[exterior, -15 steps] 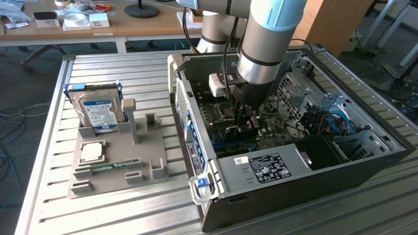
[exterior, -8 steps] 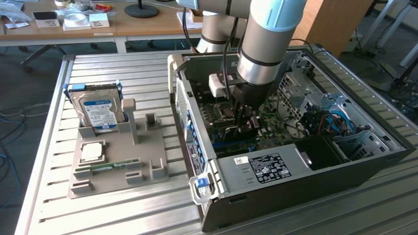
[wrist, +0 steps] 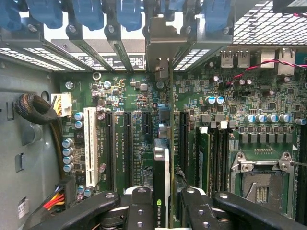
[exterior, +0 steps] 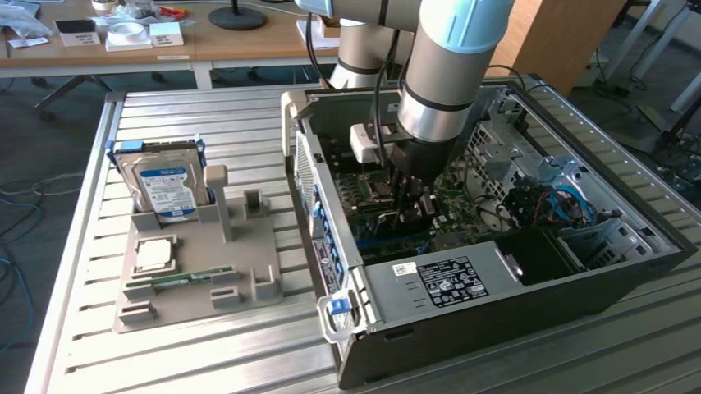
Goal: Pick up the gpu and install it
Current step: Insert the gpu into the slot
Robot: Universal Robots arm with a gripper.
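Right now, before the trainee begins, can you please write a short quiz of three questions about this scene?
1. True or false: the gripper is shut on the gpu, edge-on above the motherboard.
2. Where is the hard drive?
A. upright in the grey holder on the table
B. inside the computer
C. flat on the floor
3. Fill in: the arm reaches down into the open ____.

Key: 1 true. 2 A. 3 computer case.
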